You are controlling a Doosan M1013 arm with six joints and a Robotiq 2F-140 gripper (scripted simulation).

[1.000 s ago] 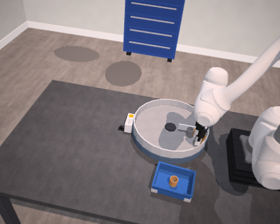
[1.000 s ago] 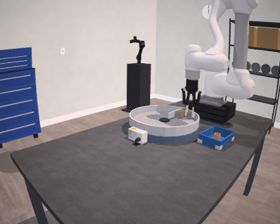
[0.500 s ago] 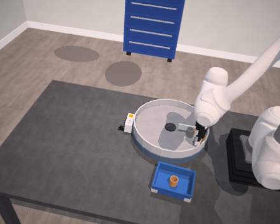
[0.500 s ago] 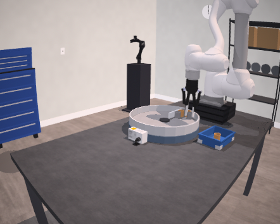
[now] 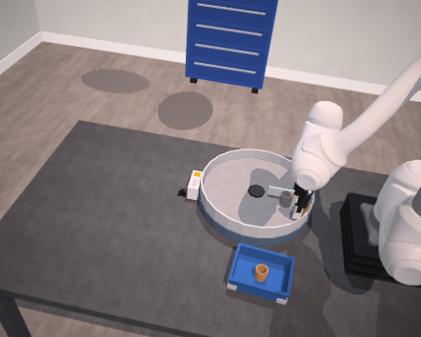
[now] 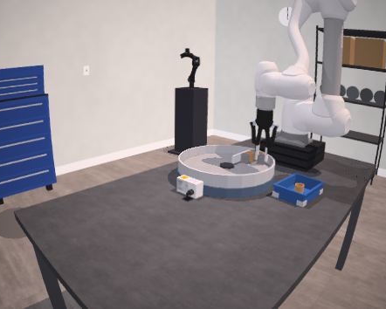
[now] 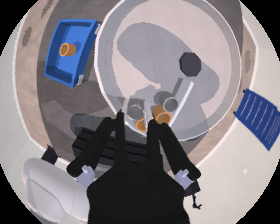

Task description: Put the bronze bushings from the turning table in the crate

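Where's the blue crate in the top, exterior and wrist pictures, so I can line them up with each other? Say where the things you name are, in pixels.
Top: the blue crate (image 5: 243, 274) (image 6: 288, 195) (image 7: 60, 69) is low, right of centre, below the turning table (image 5: 224, 226) (image 6: 218, 178) (image 7: 102, 60).
Exterior: right of centre, to the right of the turning table.
Wrist: upper left, to the left of the turning table.
Shared landmark: the single bronze bushing (image 5: 261, 273) (image 6: 299, 188) (image 7: 68, 49) inside the crate.

Blue crate (image 5: 283, 291) (image 6: 288, 195) (image 7: 53, 56); orange-bronze bushing (image 5: 261, 273) (image 6: 299, 188) (image 7: 68, 49)

The top view looks steeply down past the desk's (image 5: 105, 214) (image 6: 183, 227) far edge; the exterior, lower, looks across from a near corner.
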